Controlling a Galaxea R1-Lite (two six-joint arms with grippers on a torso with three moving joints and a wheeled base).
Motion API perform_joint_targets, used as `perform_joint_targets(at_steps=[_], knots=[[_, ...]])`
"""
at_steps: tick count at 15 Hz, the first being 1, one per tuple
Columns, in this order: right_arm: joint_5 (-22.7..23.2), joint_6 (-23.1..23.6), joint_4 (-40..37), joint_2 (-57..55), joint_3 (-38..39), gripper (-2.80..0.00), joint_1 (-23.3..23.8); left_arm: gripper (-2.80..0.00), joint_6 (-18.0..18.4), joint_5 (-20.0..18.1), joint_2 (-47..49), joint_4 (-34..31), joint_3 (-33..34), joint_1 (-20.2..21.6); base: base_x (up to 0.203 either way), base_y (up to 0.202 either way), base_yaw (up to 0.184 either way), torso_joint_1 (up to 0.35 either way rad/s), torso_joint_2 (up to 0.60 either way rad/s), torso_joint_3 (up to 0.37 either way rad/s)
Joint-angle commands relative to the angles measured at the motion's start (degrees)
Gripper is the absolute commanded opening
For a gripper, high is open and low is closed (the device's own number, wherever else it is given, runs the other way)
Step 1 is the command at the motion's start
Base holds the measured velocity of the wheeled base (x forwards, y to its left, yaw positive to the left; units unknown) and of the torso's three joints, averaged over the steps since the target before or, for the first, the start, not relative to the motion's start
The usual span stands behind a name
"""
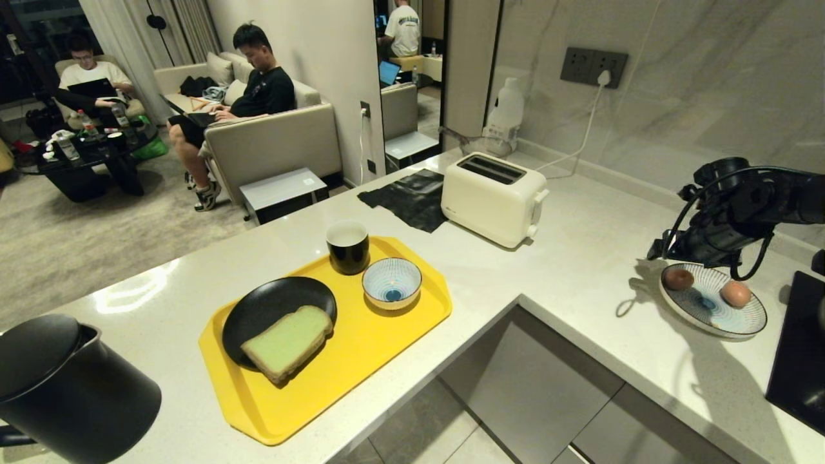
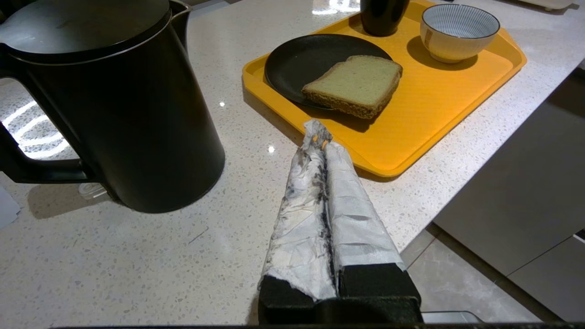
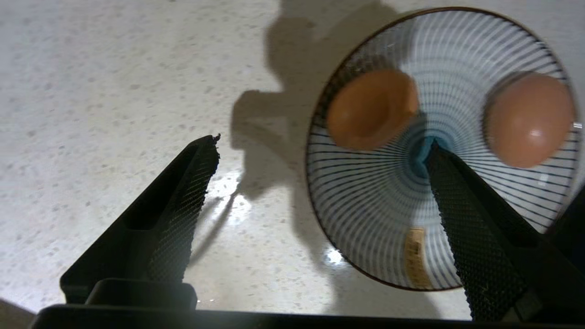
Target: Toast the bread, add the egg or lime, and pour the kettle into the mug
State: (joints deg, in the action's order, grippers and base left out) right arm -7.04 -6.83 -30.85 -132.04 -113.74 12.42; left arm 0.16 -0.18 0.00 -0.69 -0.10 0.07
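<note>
Countertop: right pincer above egg.

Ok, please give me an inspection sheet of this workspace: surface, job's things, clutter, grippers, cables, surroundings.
Surface: pale speckled L-shaped counter.
Job's things: bread on a black plate, with mug and small striped bowl on the yellow tray; kettle at the near left; toaster, slots empty; two eggs on a striped plate.
Clutter: black cloth by the toaster; a bottle behind it.
Grippers: left gripper shut, near the tray's edge, by the kettle; right gripper open, above the striped plate's rim.
Cables: white cord from wall socket toward the toaster.
Surroundings: people seated on sofas beyond the counter.
</note>
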Motion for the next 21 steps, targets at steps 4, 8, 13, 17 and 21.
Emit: perform_joint_targets(at_steps=[4, 8, 13, 17, 21], knots=[[6.0, 0.0, -0.1, -1.6, -0.1, 0.0, 0.1, -2.8, 0.0, 0.0, -0.2, 0.0, -0.1, 0.0, 0.0, 0.0, 0.0, 0.0, 0.0, 0.0], [9.1, 0.4, 1.5, -2.1, -0.1, 0.0, 0.1, -2.8, 0.0, 0.0, -0.2, 0.0, 0.0, 0.0, 0.0, 0.0, 0.0, 0.0, 0.0, 0.0], [11.5, 2.8, 5.1, -3.1, -0.1, 0.0, 0.7, -2.8, 0.0, 0.0, -0.2, 0.0, 0.0, 0.0, 0.0, 0.0, 0.0, 0.0, 0.0, 0.0], [11.6, 2.8, 5.2, -3.6, 0.0, 0.0, 1.0, -2.8, 0.0, 0.0, -0.2, 0.0, 0.0, 0.0, 0.0, 0.0, 0.0, 0.0, 0.0, 0.0], [12.0, 2.9, 5.0, -4.3, 0.0, 0.0, 1.8, -2.8, 0.0, 0.0, -0.2, 0.0, 0.0, 0.0, 0.0, 0.0, 0.0, 0.0, 0.0, 0.0]])
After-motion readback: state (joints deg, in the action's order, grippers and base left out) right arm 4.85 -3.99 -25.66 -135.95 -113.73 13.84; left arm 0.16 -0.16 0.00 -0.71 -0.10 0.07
